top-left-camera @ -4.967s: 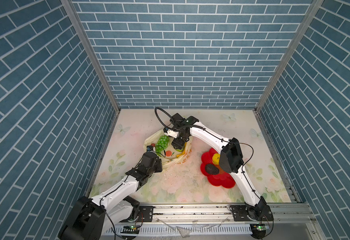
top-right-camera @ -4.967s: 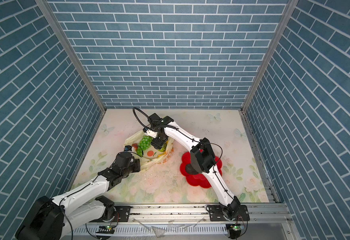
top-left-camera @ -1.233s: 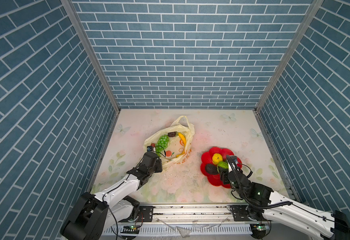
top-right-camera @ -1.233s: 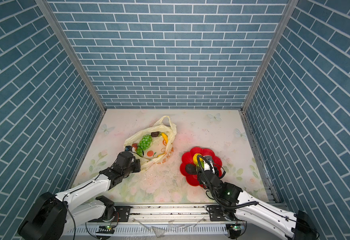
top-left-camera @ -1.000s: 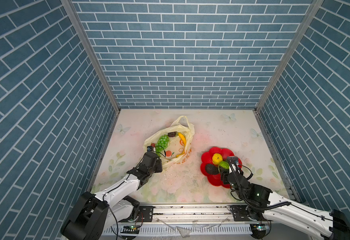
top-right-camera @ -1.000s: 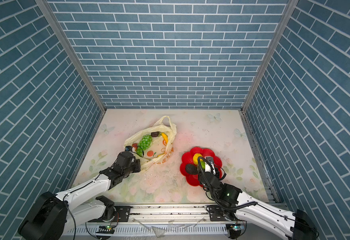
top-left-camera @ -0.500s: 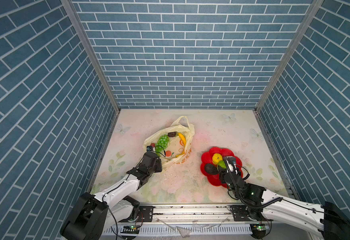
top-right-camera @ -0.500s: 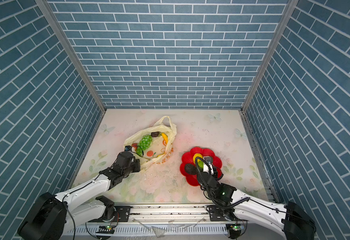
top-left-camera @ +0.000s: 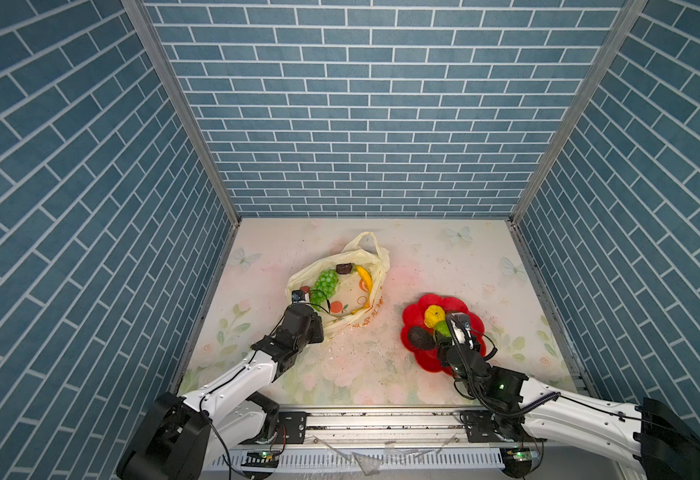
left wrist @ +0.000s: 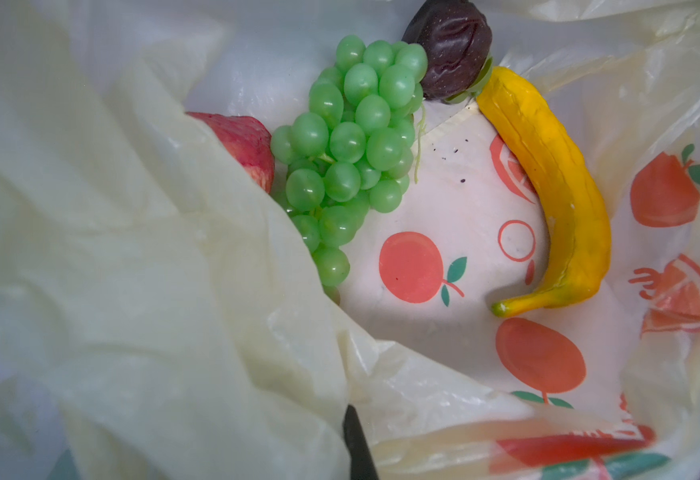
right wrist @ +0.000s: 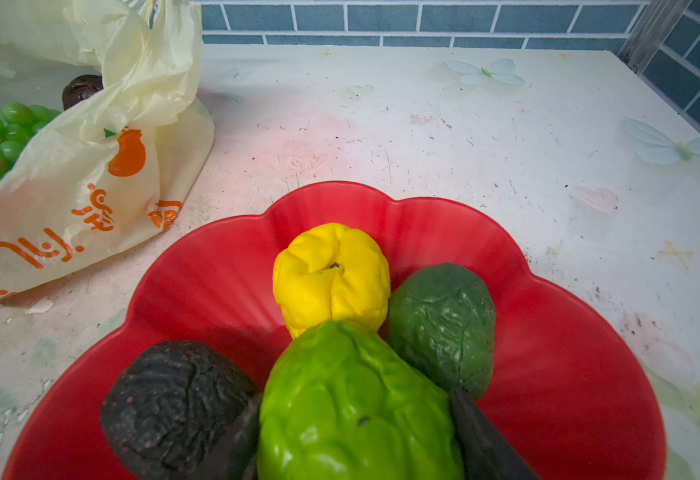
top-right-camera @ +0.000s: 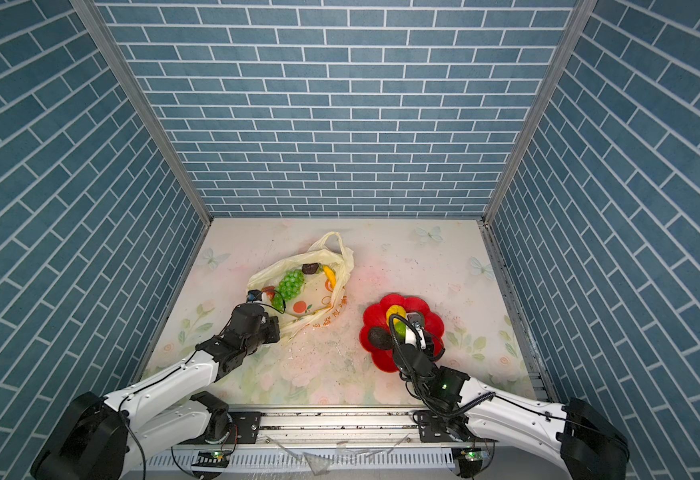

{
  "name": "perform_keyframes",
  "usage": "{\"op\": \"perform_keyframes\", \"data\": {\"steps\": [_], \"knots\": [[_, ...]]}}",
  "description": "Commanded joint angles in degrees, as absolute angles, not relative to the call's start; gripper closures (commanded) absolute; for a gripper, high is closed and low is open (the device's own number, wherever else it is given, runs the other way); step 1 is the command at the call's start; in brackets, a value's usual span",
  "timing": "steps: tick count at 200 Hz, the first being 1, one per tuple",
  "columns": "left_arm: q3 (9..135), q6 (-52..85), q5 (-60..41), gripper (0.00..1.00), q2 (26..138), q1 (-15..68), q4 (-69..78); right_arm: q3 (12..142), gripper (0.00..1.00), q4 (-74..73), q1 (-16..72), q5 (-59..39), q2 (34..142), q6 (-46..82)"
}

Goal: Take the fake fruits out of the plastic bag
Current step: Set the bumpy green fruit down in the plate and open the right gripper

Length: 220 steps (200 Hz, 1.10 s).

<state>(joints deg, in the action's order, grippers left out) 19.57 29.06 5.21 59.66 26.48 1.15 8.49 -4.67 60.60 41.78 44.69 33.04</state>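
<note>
Over the red plate (right wrist: 547, 332), a bright green fruit (right wrist: 340, 374) is clamped by the right gripper (right wrist: 356, 415), directly between a dark brown fruit (right wrist: 173, 399) (left) and a dark green fruit (right wrist: 443, 324) (right).

Layout of the surface (top-left-camera: 443, 257). The bag (top-left-camera: 300, 277) lies left of centre; the plate (top-left-camera: 413, 311) stands to its right and nearer, apart from it. In the bag: grape bunch (top-left-camera: 325, 283) left, banana (top-left-camera: 364, 276) right, small fruit (top-left-camera: 344, 269) between their far ends. On the plate: lump (top-left-camera: 434, 316) far, bumpy fruit (top-left-camera: 421, 337) near-left, third fruit (top-left-camera: 442, 330) just nearer than the lump.
</note>
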Motion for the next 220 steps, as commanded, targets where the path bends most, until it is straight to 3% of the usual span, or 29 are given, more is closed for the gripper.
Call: {"op": "perform_keyframes", "data": {"steps": [1, 38, 141, 185, 220], "knots": [[18.82, 28.33, 6.4, 1.0, 58.92, 26.16, 0.2, 7.65, 0.35, -3.93, 60.9, 41.9, 44.12, 33.9], [18.81, 28.27, 6.53, 1.0, 58.77, 26.18, 0.18, 7.45, 0.27, -1.23, 60.9, 41.81, 41.52, 35.4], [18.78, 28.16, 6.94, 1.0, 58.07, 26.17, -0.09, 9.02, 0.2, 2.55, 60.86, 42.83, 41.16, 37.74], [19.77, 27.08, 5.0, 1.0, 60.08, 26.14, 0.51, 15.77, 0.15, 9.65, 60.89, 42.55, 39.34, 38.27], [20.08, 26.76, 4.31, 1.0, 60.04, 26.26, 0.64, 25.97, 0.17, 12.93, 60.73, 40.89, 45.41, 33.66]]}}
